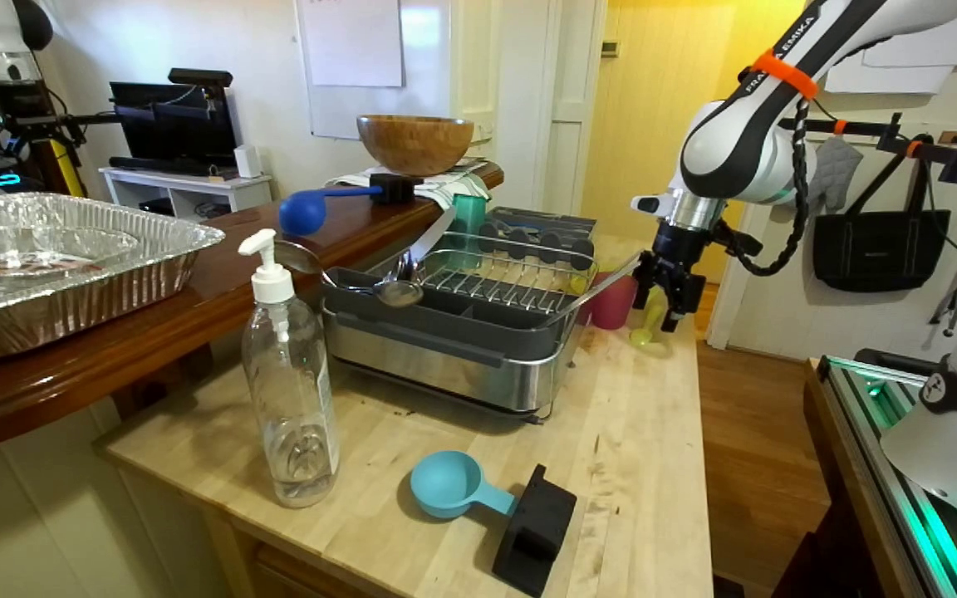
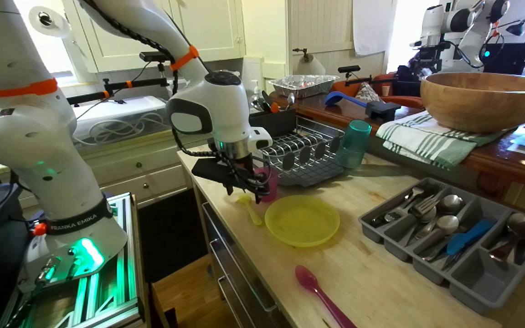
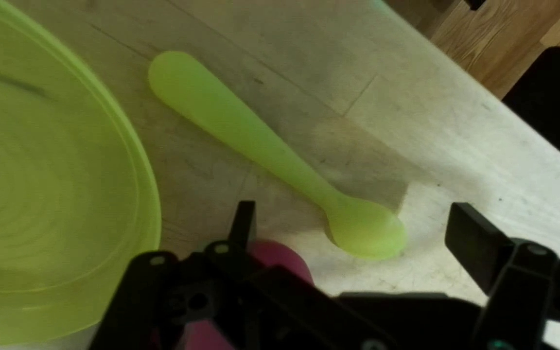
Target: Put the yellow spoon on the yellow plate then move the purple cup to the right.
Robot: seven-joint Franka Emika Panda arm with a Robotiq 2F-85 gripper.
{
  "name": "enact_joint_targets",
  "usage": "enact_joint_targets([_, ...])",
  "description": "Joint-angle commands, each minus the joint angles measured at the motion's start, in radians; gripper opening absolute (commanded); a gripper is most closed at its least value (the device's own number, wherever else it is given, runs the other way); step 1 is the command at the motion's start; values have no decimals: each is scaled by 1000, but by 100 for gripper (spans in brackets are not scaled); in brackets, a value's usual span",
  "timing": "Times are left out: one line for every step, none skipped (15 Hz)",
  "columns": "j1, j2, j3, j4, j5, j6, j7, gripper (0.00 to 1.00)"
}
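The yellow spoon [image 2: 251,212] lies on the wooden table beside the yellow plate [image 2: 302,222], near the table's edge. In the wrist view the spoon [image 3: 265,146] runs diagonally, its bowl between and below my fingers, and the plate [image 3: 51,170] is at the left. My gripper [image 3: 353,216] is open and empty above the spoon's bowl end. It also shows in both exterior views [image 1: 660,309] [image 2: 244,195]. The purple cup [image 2: 271,187], pink-magenta, stands close beside my gripper; in the wrist view the cup [image 3: 282,260] is mostly hidden behind a finger. It also shows by the rack [image 1: 614,301].
A metal dish rack [image 1: 445,363] stands beside the cup, with a long metal utensil [image 1: 599,288] sticking out towards my gripper. A magenta spoon [image 2: 308,278], a grey cutlery tray [image 2: 486,291] and a teal cup [image 2: 353,146] are on the table. A clear bottle [image 1: 292,390] and light-blue scoop [image 1: 445,486] stand farther off.
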Motion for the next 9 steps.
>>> enact_joint_targets([10, 56, 7, 0, 28, 68, -41, 92])
enact_joint_targets([10, 63, 10, 0, 30, 77, -44, 75])
enact_joint_targets([10, 69, 11, 0, 35, 81, -49, 66])
enact_joint_targets([9, 75, 13, 0, 36, 87, -51, 59])
enact_joint_targets([8, 81, 16, 0, 38, 91, -53, 49])
enact_joint_targets([8, 86, 18, 0, 37, 99, -53, 42])
enact_joint_targets([8, 87, 18, 3, 36, 106, -53, 36])
enact_joint_targets([8, 88, 18, 4, 33, 108, -53, 27])
enact_joint_targets([8, 85, 19, 4, 32, 105, -53, 22])
